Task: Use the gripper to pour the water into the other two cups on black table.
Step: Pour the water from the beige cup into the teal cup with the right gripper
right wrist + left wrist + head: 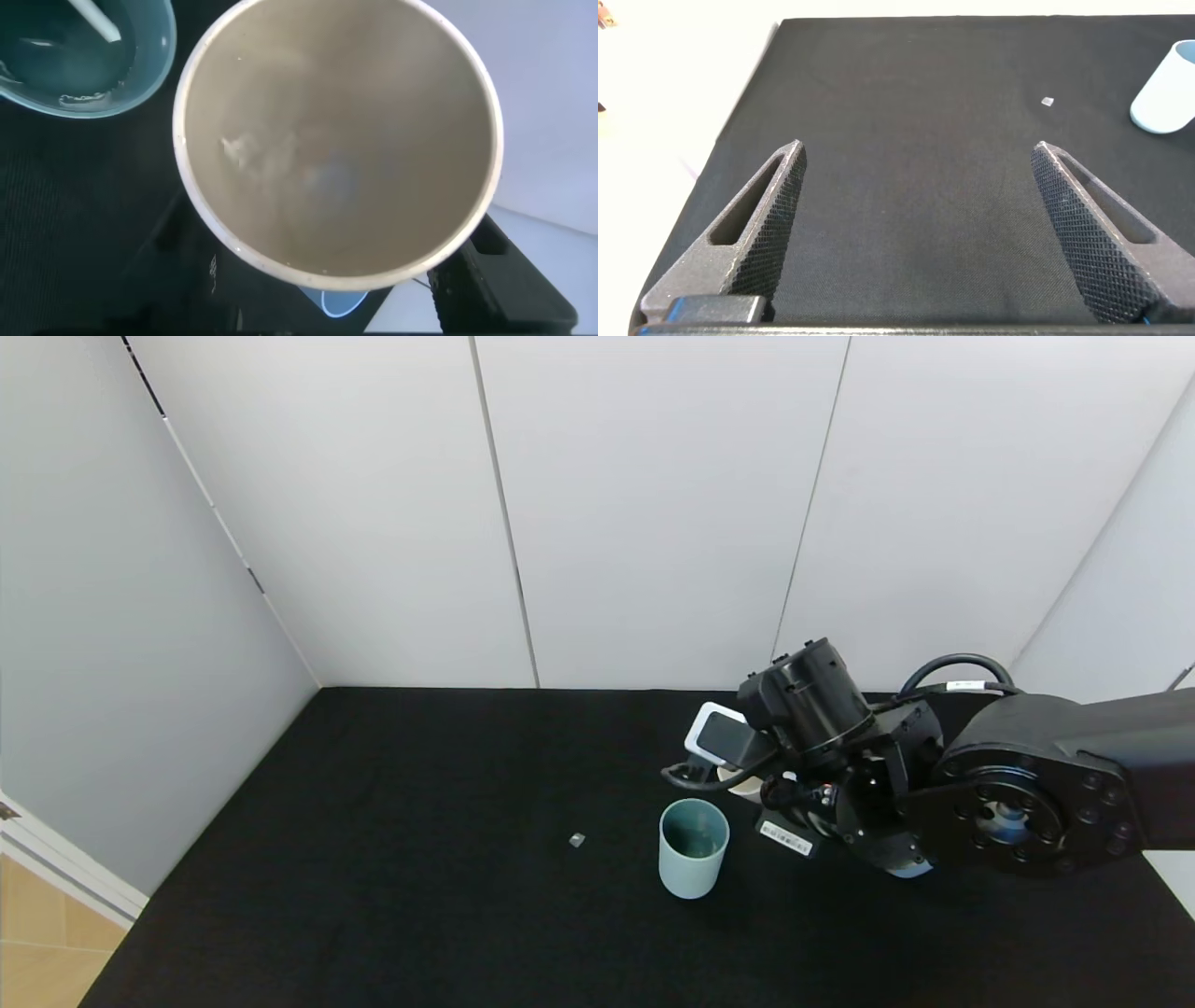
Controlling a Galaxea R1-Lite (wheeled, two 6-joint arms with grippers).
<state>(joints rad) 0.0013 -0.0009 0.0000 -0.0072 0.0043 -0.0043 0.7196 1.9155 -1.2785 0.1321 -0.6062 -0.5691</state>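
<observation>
My right gripper (724,775) is shut on the beige cup (336,140), holding it just behind the teal-green cup (694,847) on the black table (420,896). In the right wrist view the beige cup's mouth fills the picture, with only a faint wet sheen inside. The teal-green cup (84,56) sits beside it with water (70,70) in its bottom. The periwinkle-blue cup (910,870) is mostly hidden under my right arm; a sliver of its rim (348,301) shows below the beige cup. My left gripper (920,149) is open and empty above bare cloth, out of the head view.
A small grey scrap (576,840) lies on the cloth left of the teal-green cup, which also shows in the left wrist view (1167,89). A barcode sticker (786,838) is on the right arm. White walls (653,523) close off the table's back and sides.
</observation>
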